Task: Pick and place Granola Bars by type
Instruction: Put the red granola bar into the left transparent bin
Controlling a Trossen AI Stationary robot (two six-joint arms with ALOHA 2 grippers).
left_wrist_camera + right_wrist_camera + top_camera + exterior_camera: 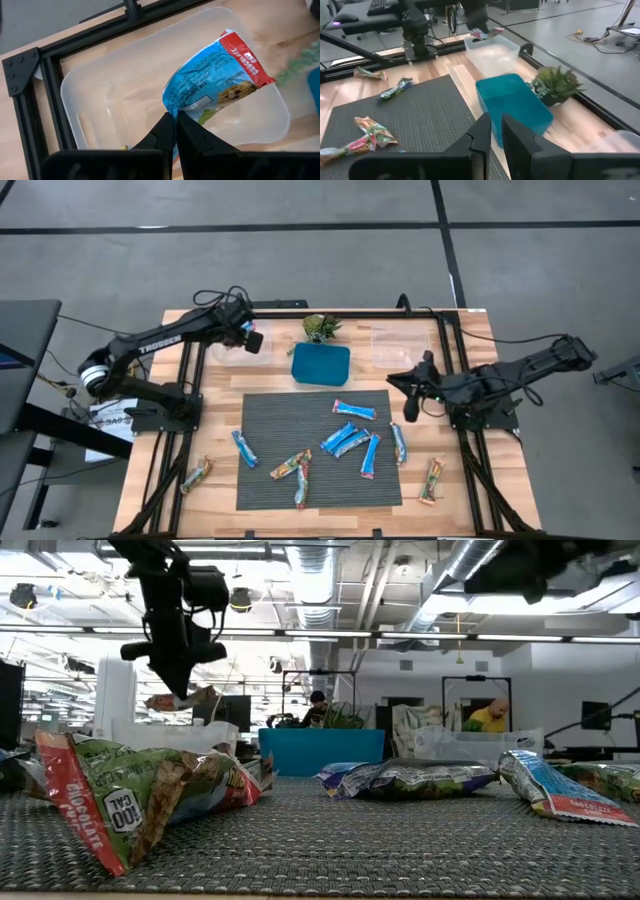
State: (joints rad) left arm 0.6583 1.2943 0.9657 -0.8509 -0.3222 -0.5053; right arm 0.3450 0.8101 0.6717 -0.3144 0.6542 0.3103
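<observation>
My left gripper (175, 122) is at the table's far left, over a clear plastic bin (100, 100), shut on a granola bar (215, 75) in a blue wrapper with a red end. In the low view the left gripper (178, 680) hangs high with the bar (185, 697) under it. More granola bars lie flat on the grey mat (270, 415): blue ones (346, 442) and tan-green ones (291, 468). Two tan-green bars (196, 475) (431, 478) lie on the bare wood. My right gripper (410, 398) moves, shut, at the mat's right far corner, touching nothing. My left gripper pinches the granola bar between its two fingers around the middle of the wrapper (175, 107), coming from above and pointing down. The bar is lifted clear above the clear bin and sticks out sideways from the fingertips, its red end (245, 55) farthest away.
A blue square dish (320, 365) and a small green plant (322, 328) stand at the far middle. A second clear bin (400, 345) sits far right. Black frame rails (180, 380) run along both sides of the table. People show in the room behind.
</observation>
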